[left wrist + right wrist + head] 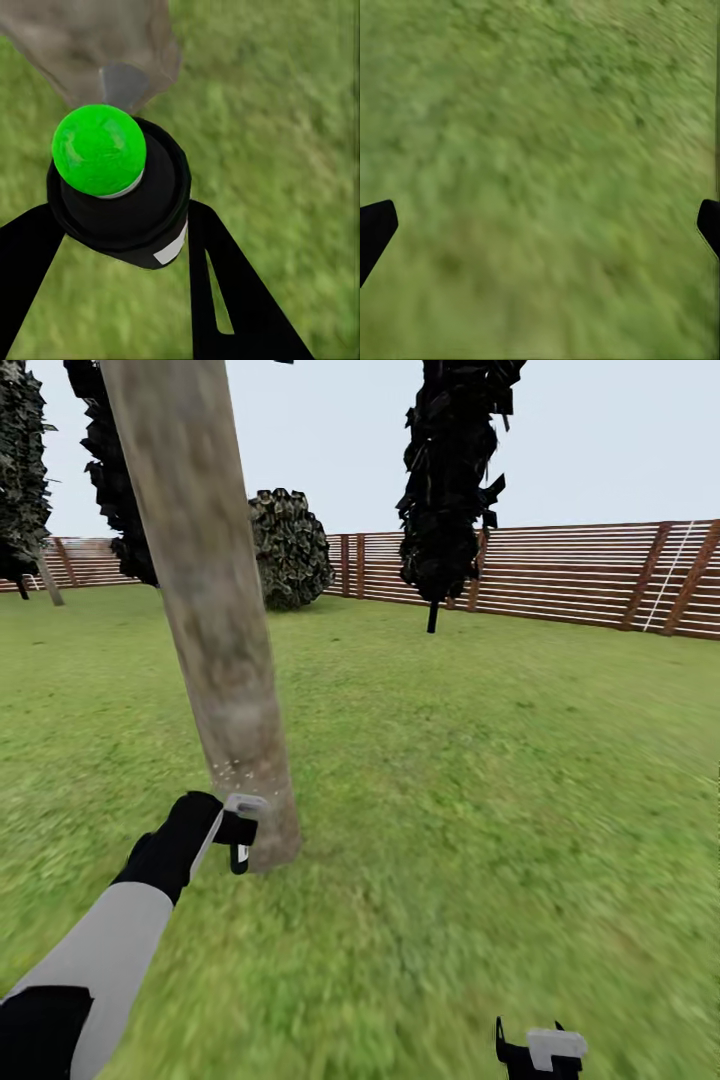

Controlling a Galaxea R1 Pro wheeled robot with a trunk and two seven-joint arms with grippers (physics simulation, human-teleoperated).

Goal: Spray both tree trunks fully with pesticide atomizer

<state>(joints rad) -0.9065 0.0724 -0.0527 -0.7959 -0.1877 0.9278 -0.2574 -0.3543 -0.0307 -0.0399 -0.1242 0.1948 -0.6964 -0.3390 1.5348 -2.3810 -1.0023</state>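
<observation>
Here the left tool (112, 225) is gripping the pesticide atomizer (124, 199) w/ green tip, head view hiding it; right tool (540, 225) is gaping open.

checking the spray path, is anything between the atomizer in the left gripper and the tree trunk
Nothing. In the left wrist view the pesticide atomizer points at the tree trunk with no object between; the head view shows the left gripper beside the trunk's base.

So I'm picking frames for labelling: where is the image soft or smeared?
Head view: the near lawn is smeared, the trunk and fence fairly crisp. Left wrist view: the atomizer is sharp, the grass behind soft. Right wrist view: streaked grass.
</observation>
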